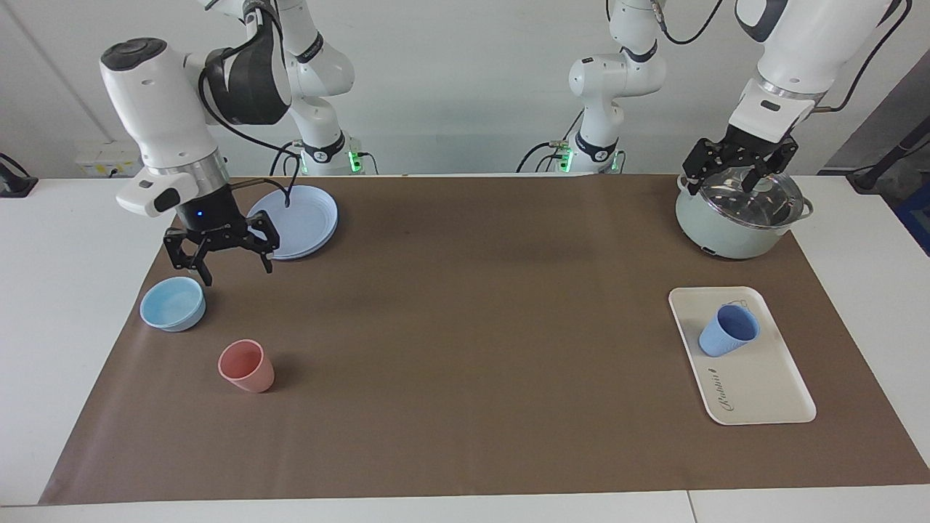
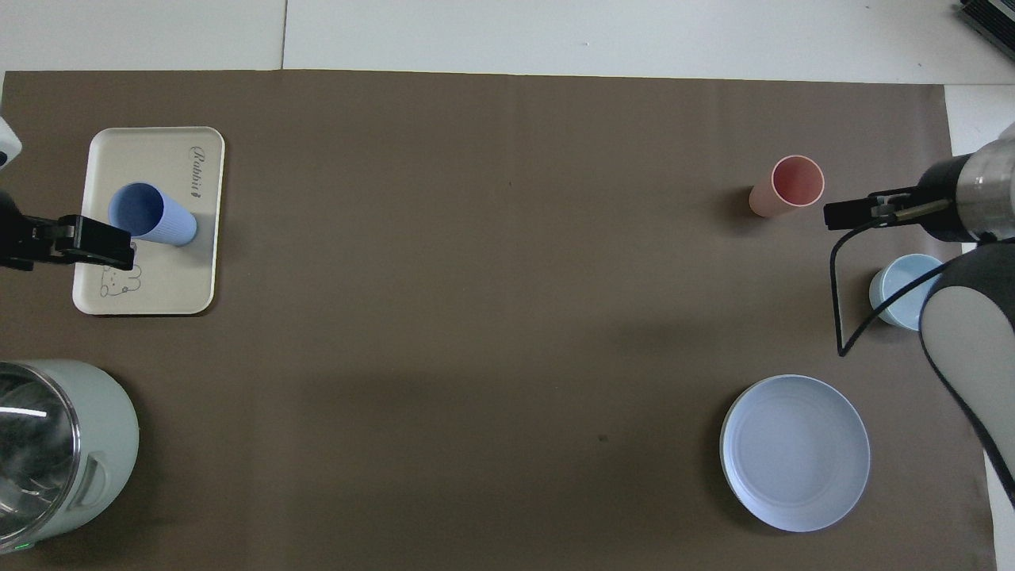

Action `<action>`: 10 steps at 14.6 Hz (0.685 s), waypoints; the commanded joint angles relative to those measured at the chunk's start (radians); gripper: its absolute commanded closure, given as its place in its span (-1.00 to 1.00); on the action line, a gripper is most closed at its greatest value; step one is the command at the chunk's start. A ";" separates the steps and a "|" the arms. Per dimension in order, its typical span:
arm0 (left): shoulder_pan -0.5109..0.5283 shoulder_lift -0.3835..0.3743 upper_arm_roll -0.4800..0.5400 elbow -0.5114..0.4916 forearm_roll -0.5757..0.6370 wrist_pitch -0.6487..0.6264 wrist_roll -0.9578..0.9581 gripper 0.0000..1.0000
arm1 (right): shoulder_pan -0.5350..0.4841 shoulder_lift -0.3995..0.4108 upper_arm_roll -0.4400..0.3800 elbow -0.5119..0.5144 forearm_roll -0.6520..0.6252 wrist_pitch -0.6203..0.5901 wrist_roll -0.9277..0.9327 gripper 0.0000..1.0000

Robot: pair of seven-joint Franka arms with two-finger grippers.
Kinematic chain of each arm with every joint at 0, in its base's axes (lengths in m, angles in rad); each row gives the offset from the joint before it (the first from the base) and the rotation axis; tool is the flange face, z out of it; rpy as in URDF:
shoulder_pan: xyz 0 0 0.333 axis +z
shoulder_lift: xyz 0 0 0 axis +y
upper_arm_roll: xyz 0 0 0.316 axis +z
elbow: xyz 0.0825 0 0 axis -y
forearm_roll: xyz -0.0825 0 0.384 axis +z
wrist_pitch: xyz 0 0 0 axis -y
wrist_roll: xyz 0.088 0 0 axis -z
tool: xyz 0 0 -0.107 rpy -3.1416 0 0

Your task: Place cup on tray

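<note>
The periwinkle-blue cup point(image 1: 729, 330) point(image 2: 151, 214) stands on the cream-white tray point(image 1: 763, 385) point(image 2: 158, 293), in the half nearer the robots, at the left arm's end of the table. No gripper touches it. My left gripper point(image 1: 730, 185) point(image 2: 103, 244) hangs open in the air near the tray and holds nothing. My right gripper point(image 1: 236, 272) point(image 2: 844, 214) hangs open and empty in the air at the other end of the table, over the mat near the salmon-pink cup and the light-blue bowl.
A salmon-pink cup point(image 1: 247, 367) point(image 2: 785, 186) and a light-blue bowl point(image 1: 173, 303) point(image 2: 896, 289) stand at the right arm's end. Blue plates point(image 1: 294, 221) point(image 2: 794, 452) lie nearer the robots. A pale-green pot point(image 1: 741, 214) point(image 2: 47, 452) with a glass lid stands near the left arm's base.
</note>
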 commanded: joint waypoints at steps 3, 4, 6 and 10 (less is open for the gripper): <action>-0.012 -0.032 0.008 -0.039 0.016 0.006 -0.016 -1.00 | -0.045 -0.014 -0.011 0.129 0.046 -0.281 0.132 -1.00; -0.012 -0.032 0.008 -0.036 0.016 0.003 -0.016 -1.00 | -0.043 -0.020 -0.010 0.111 0.046 -0.282 0.141 -1.00; -0.014 -0.032 0.010 -0.031 0.016 -0.003 -0.020 -1.00 | -0.040 -0.037 -0.006 0.085 0.046 -0.282 0.135 -1.00; -0.011 -0.032 0.008 -0.033 0.016 -0.001 -0.017 -1.00 | -0.023 -0.045 0.009 0.075 0.029 -0.275 0.135 -1.00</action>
